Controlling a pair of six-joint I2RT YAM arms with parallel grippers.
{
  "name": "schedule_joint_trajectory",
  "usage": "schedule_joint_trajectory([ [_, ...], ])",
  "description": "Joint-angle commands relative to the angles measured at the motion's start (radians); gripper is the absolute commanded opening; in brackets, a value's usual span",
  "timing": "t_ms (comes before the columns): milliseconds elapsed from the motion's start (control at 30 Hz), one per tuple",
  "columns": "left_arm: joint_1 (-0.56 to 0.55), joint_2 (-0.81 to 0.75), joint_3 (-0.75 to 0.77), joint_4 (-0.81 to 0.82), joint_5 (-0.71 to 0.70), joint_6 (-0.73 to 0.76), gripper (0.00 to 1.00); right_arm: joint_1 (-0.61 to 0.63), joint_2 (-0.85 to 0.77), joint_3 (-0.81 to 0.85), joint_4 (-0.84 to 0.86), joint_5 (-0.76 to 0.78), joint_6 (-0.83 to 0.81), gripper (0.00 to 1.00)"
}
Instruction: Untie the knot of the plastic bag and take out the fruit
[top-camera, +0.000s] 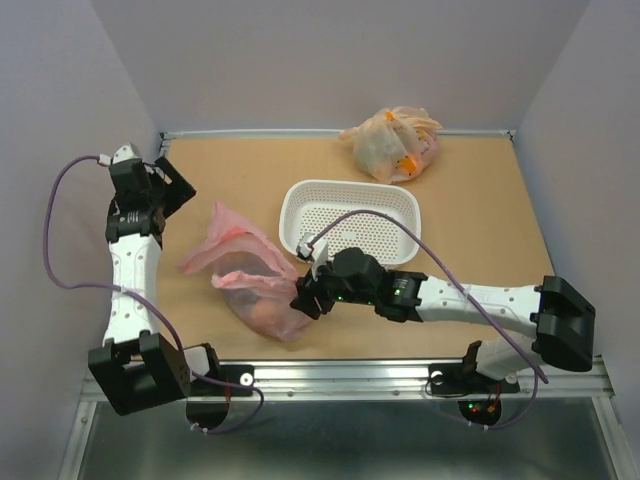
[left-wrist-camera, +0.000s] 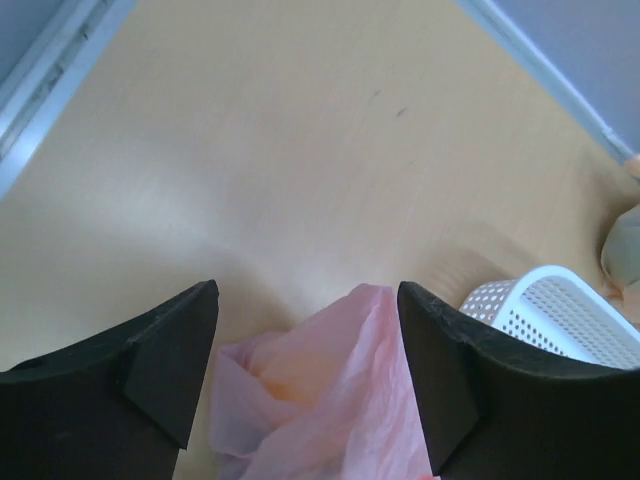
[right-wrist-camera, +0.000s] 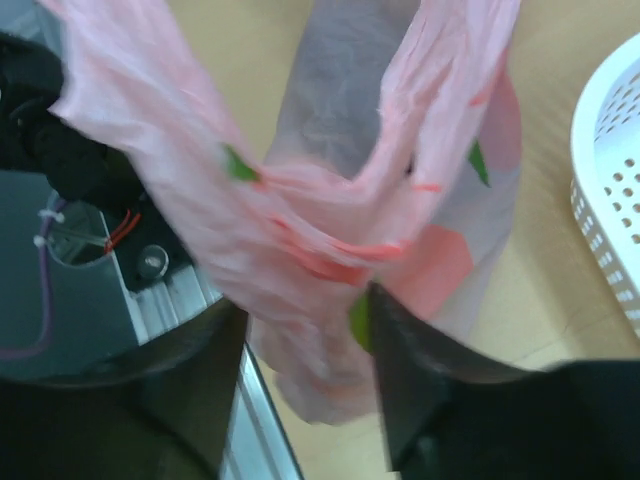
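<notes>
Right fingers (right-wrist-camera: 440, 400) half-closed around pink bag (top-camera: 262, 300) plastic, grip unclear, bag slumped on bench (top-camera: 480, 200) beside basket (top-camera: 300, 205), fruit (top-camera: 266, 318) inside, left fingers (left-wrist-camera: 160, 390) spread wide above its loose handle

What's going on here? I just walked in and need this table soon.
The right hand is at the pink bag, plastic between its fingers; whether it grips is unclear. The left hand hangs open by the bag's other end. Fruit is inside the bag; the basket is empty.
</notes>
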Motion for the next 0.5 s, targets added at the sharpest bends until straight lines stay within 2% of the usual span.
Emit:
schedule_joint_trajectory([
  [0, 0.011, -0.167, 0.012, 0.044, 0.010, 0.010, 0.92, 0.008, 0.033, 0.108, 0.006, 0.019, -0.028, 0.67],
  [33, 0.009, -0.226, -0.011, 0.021, 0.004, 0.004, 0.94, 0.008, 0.032, 0.111, 0.002, 0.030, -0.038, 0.79],
  [133, 0.008, -0.341, -0.071, -0.074, -0.010, -0.030, 0.95, 0.008, 0.000, 0.134, -0.013, 0.061, -0.053, 0.89],
  [233, -0.009, -0.421, -0.126, -0.167, -0.007, -0.059, 0.95, 0.008, -0.011, 0.203, -0.060, 0.096, -0.074, 0.91],
  [333, -0.044, -0.475, -0.206, -0.191, 0.063, -0.094, 0.94, 0.007, 0.007, 0.263, -0.118, 0.153, -0.111, 0.91],
  [467, -0.084, -0.503, -0.284, -0.174, 0.172, -0.151, 0.94, 0.004, 0.059, 0.352, -0.154, 0.321, -0.150, 0.90],
])
